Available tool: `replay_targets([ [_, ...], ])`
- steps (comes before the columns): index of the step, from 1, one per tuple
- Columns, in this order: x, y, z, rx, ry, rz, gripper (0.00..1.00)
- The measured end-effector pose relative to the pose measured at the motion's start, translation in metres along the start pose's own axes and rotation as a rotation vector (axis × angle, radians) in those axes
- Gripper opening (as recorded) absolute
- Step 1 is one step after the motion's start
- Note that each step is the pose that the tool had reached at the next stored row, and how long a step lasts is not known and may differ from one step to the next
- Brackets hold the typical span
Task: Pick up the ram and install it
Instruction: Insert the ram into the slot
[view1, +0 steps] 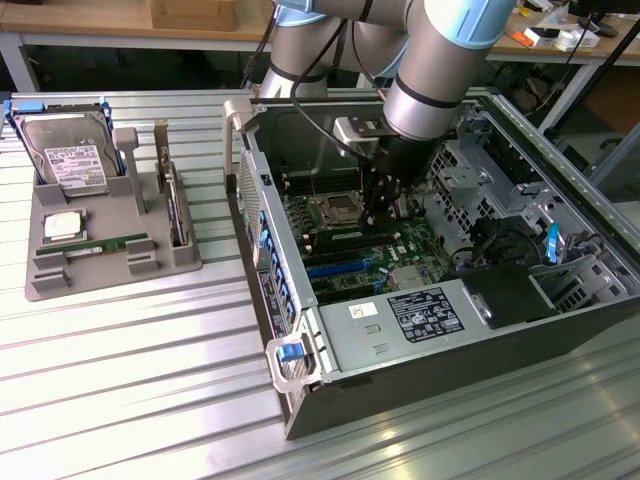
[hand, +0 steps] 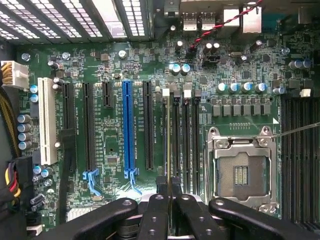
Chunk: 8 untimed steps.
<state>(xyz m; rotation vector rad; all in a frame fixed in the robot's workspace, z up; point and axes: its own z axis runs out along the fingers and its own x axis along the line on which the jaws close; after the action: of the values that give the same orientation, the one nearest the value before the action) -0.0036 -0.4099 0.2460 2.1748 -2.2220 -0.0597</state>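
With the gripper (hand: 169, 182) pinched narrow on a thin board seen edge-on, which I take for the ram (hand: 170, 192), above the memory slots (hand: 181, 135) beside the processor socket (hand: 242, 172), I'd keep it square to one slot and press evenly

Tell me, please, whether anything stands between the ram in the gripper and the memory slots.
Nothing visible does: the gripper holds the ram edge-on right above the empty memory slots beside the CPU socket.

Table: my ribbed metal bench (view1: 120, 350), glare-streaked.
Behind me: wooden worktops (view1: 90, 22) on grey frames.
Light: bright overhead.
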Motion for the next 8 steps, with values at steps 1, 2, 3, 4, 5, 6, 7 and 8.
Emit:
replay_targets([
  [1, 0.0, 0.0, 0.0003, 0.0, 0.0001, -0.002, 0.12],
  [2, 0.0, 0.0, 0.0005, 0.0, 0.0001, -0.003, 0.12],
  [3, 0.0, 0.0, 0.0007, 0.0, 0.0001, -0.004, 0.12],
  [4, 0.0, 0.0, 0.001, 0.0001, 0.0001, -0.004, 0.12],
  [5, 0.0, -0.0001, 0.0014, 0.0001, 0.0, -0.005, 0.12],
  [6, -0.0001, -0.0001, 0.002, 0.0, 0.0, -0.005, 0.12],
  [7, -0.0003, -0.0001, 0.0027, 0.0, 0.0001, -0.005, 0.12],
  [8, -0.0005, -0.0002, 0.0037, 0.0, 0.0, -0.005, 0.12],
])
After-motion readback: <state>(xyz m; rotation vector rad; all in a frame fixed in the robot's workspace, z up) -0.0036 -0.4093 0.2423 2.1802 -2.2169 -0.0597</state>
